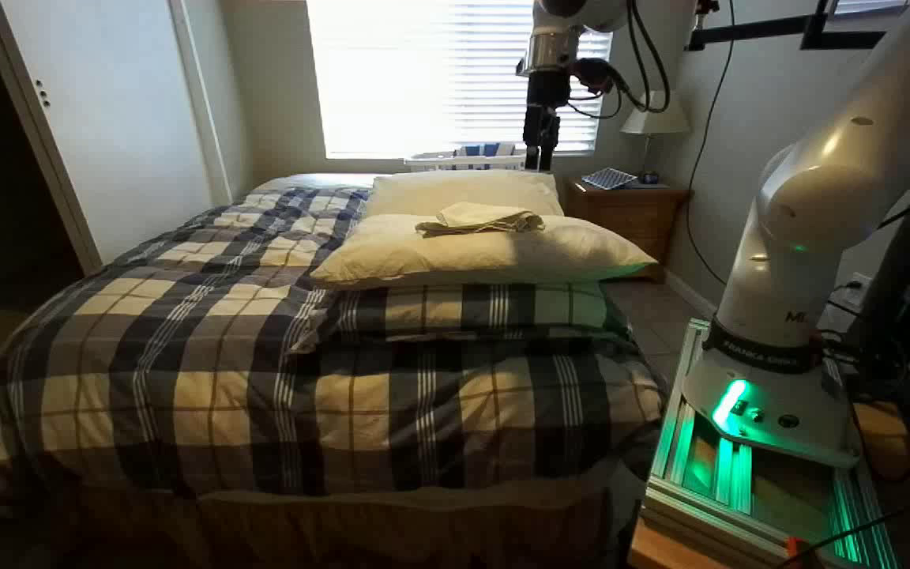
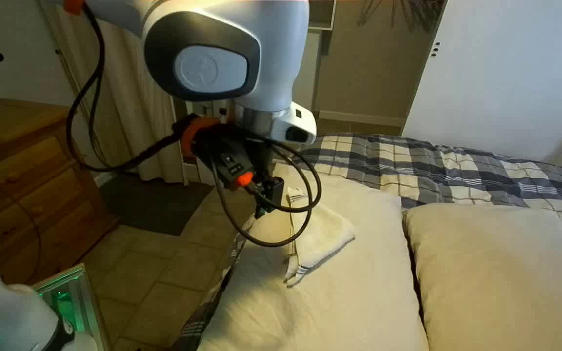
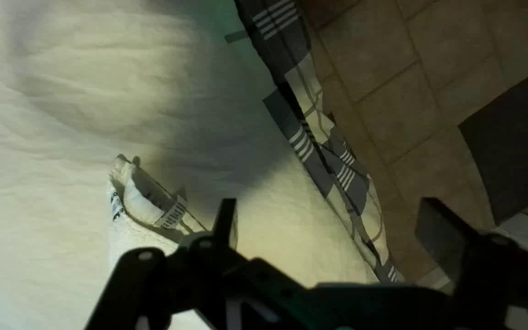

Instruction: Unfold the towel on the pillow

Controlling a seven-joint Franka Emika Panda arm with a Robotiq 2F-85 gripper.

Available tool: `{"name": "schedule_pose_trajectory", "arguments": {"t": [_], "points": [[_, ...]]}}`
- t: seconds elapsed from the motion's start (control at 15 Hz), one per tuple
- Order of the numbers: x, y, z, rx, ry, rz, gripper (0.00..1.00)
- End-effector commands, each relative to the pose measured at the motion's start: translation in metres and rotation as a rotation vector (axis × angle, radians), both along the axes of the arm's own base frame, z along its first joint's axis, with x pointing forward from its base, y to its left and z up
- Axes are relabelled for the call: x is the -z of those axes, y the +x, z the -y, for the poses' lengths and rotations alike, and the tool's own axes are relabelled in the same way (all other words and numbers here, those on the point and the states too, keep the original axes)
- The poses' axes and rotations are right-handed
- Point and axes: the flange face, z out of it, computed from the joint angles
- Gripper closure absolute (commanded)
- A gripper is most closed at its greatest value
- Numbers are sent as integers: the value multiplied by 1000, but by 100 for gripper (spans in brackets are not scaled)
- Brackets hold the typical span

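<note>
The tan-cream towel (image 1: 486, 218) lies folded on the front cream pillow (image 1: 455, 261). In an exterior view the towel (image 2: 325, 234) has a narrow striped end at its corner, and the pillow (image 2: 359, 297) spreads around it. In the wrist view the towel (image 3: 129, 233) shows a raised folded corner with a white tag, left of the left finger; the rest is hidden behind the gripper. The pillow (image 3: 85, 110) fills the left half. My gripper (image 3: 328, 206) is open and empty, above the pillow's edge beside the towel. The gripper also shows in both exterior views (image 1: 540, 158) (image 2: 267, 202).
A second cream pillow (image 2: 495, 278) lies alongside. The plaid bedcover (image 1: 226, 379) covers the bed, and its edge drops to the tiled floor (image 3: 392, 91). A nightstand (image 1: 629, 221) with a lamp, a white basket (image 1: 463, 162) and a wooden dresser (image 2: 42, 190) stand around. Cables hang from the arm.
</note>
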Motion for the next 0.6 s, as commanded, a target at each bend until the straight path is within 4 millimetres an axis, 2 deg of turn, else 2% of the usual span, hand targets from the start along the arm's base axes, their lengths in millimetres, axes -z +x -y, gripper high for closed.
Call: {"name": "schedule_pose_trajectory", "arguments": {"t": [0.0, 0.2, 0.33, 0.53], "points": [[0, 0, 0, 0, 0, -1, 0], [0, 0, 0, 0, 0, -1, 0], [5, 19, -18, -32, -80, 24, 0], [14, 50, -65, -153, -229, 53, 0]]}}
